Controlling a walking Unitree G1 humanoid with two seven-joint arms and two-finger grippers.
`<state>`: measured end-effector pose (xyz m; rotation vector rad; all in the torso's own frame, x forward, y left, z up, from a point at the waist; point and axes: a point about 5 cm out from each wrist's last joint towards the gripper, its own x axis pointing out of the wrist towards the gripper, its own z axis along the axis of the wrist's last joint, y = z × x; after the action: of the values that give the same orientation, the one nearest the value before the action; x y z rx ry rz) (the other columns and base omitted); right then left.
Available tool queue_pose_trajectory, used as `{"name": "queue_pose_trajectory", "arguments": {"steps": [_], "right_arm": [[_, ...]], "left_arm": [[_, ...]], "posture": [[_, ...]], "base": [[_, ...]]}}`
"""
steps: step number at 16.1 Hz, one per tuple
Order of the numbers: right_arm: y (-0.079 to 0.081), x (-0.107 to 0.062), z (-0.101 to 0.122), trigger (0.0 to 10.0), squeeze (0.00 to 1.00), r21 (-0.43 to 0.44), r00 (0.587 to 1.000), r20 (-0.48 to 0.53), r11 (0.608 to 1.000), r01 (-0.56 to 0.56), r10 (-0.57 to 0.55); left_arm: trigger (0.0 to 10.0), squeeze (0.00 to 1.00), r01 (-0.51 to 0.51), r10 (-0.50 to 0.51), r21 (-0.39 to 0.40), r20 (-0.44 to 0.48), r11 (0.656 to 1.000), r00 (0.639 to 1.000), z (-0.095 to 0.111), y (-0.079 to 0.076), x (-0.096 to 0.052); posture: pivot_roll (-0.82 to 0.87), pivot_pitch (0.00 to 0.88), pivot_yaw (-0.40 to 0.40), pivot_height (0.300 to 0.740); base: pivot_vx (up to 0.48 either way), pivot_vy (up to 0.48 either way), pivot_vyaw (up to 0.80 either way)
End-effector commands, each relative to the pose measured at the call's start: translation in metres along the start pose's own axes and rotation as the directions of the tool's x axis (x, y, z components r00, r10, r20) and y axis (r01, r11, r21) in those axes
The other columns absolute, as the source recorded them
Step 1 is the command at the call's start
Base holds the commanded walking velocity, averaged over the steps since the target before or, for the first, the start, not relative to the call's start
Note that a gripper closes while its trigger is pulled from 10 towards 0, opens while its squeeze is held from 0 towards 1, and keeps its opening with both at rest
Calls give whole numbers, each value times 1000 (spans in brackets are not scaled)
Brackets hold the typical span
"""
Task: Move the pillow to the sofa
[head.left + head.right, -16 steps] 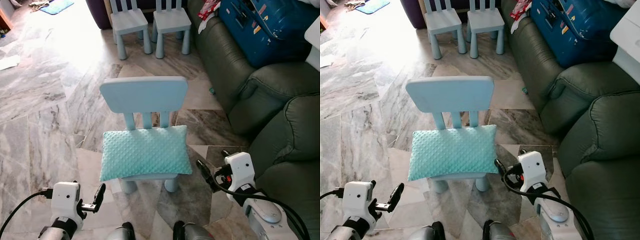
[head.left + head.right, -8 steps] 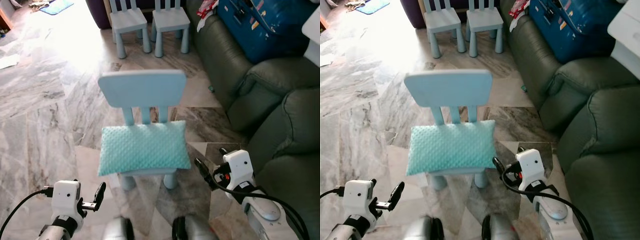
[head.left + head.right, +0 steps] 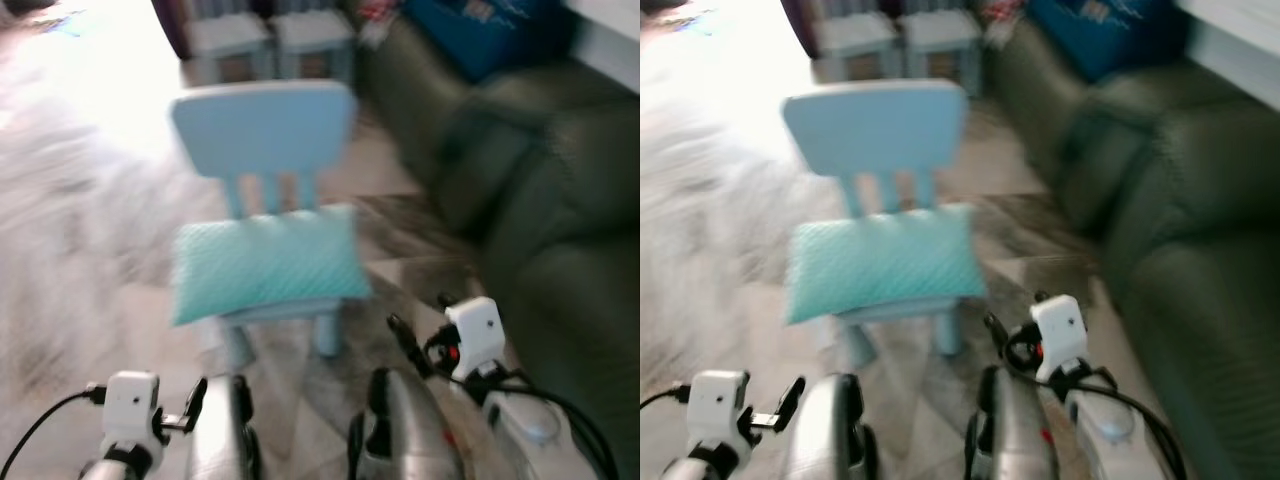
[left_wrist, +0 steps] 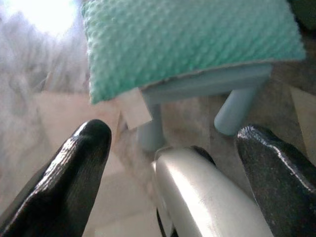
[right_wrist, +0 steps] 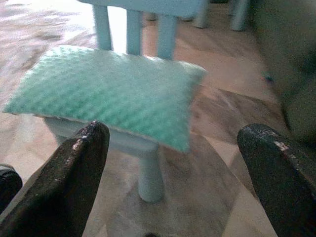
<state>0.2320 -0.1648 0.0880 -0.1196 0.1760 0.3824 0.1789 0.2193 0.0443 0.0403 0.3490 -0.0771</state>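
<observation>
Since a second ago the whole picture has shifted and blurred (the camera moved); the pillow lies as before on the seat of the small blue chair, with the sofa to the right. Left hand and right hand hang low before the chair, fingers spread apart, holding nothing.
</observation>
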Motion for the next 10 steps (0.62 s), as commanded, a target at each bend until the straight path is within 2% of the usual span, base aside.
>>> {"name": "queue_pose_trajectory", "arguments": {"steps": [1,7,10], "right_arm": [[0,3,5,10000,0,-16,1000,10,1000,-8,8],[2,7,6,10000,0,-32,1000,16,999,-17,18],[2,10,7,10000,0,-39,999,21,999,-24,25]], "left_arm": [[10000,0,-8,8,-8,-32,1000,999,-10,1,-7],[10000,0,-30,30,12,-28,999,999,-11,5,-6],[10000,0,-94,94,50,-13,994,995,-9,12,-4]], "posture": [[-115,259,8,526],[-111,259,7,458],[-108,259,8,429]], "base": [[0,0,0],[0,0,0],[0,0,0]]}}
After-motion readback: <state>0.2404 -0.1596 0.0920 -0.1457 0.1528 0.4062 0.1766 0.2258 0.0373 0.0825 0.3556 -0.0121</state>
